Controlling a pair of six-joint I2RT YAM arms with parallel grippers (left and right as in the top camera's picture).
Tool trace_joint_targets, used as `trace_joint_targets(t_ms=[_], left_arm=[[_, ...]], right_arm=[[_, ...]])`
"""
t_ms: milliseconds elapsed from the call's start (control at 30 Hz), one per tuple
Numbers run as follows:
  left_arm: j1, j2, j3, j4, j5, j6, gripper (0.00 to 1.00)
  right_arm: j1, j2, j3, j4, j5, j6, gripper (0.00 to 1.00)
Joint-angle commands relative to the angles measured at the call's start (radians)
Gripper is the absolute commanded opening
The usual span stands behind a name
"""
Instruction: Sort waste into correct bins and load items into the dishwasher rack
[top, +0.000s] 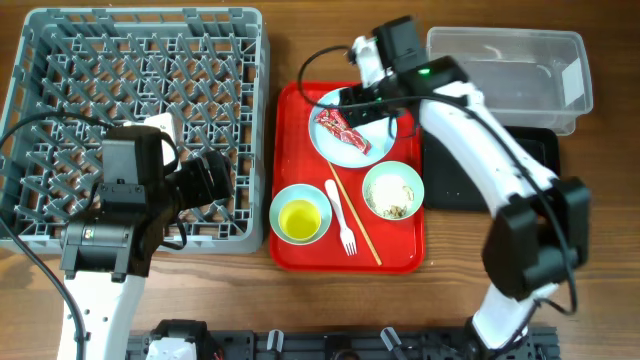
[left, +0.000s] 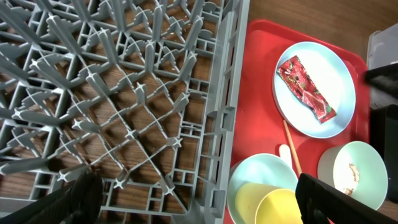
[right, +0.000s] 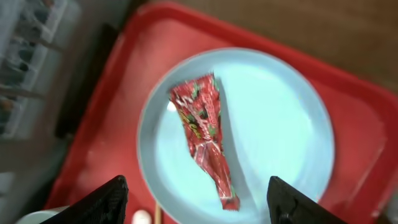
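Overhead, the wrapper (top: 343, 130) lies on the plate (top: 328, 150), upper centre; waste sorting looks in hand. Left wrist: left gripper (left: 196, 180) wide, empty, over the rack (left: 221, 124). Right wrist: right gripper (right: 196, 180) part open above the wrapper; next, descend and pinch.

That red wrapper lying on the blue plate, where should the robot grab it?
Probably across its narrow middle, from straight above. The red wrapper lies flat and long on the plate, so closing across its short width should pinch its raised creases.
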Motion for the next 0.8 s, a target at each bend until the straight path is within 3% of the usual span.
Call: trace_joint_targets(t_ms=[0, 133, 233, 400, 467, 633, 767], left_arm=[[0.004, 0.001, 0.017, 0.0, -0.014, -0.012, 1.0], [0.004, 0.001, 0.017, 0.0, -0.014, -0.012, 1.0], [0.004, 0.001, 0.017, -0.001, -0.014, -0.012, 1.0], [0.004, 0.001, 0.017, 0.0, -0.014, -0.012, 1.0], [0.004, 0.001, 0.017, -0.001, -0.014, -0.012, 1.0], [0.004, 0.001, 0.017, 0.0, -0.014, -0.012, 1.0], [0.004, 0.001, 0.017, 0.0, -0.014, -0.012, 1.0]], right_arm=[[0.023, 0.108, -0.021, 0.005, 0.09, 0.029, 0.72], [0.024, 0.207, -0.021, 0.002, 0.088, 0.057, 0.72], [0.024, 0.241, -0.021, -0.012, 0.088, 0.057, 0.62], [0.024, 0.23, -0.016, -0.02, 0.089, 0.058, 0.16], [0.024, 0.214, -0.002, -0.031, 0.089, 0.058, 0.04], [-0.019, 0.113, 0.034, -0.033, 0.09, 0.097, 0.04], [-0.089, -0.004, 0.034, -0.008, 0.166, 0.208, 0.04]])
